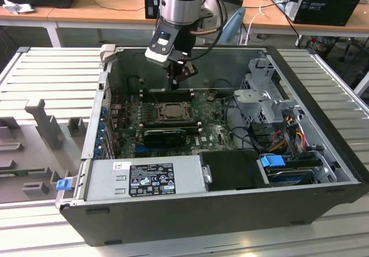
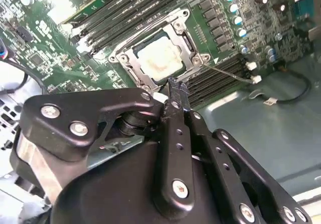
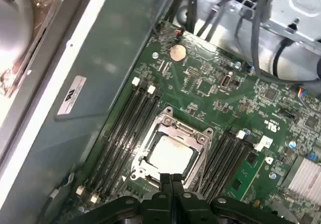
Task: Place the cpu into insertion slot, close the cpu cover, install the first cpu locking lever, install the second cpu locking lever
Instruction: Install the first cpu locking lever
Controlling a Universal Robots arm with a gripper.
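— Tool status?
— My gripper (image 3: 171, 177) is hovering close over one edge of the insertion slot (image 1: 172, 112). Its fingers are pressing together and pinching nothing.
— The cpu?
— The cpu (image 3: 168, 156) is sitting inside the insertion slot. Its pale top is showing through the window of the cpu cover (image 3: 186, 126), which is lying flat over it. A thin metal rod (image 2: 228, 73) is sticking out from one slot corner.
— Around the slot?
— Black memory slots (image 3: 125, 128) are flanking it on two sides. The green motherboard (image 3: 210, 83) is spreading beyond them, with the computer case (image 1: 219, 211) enclosing everything.
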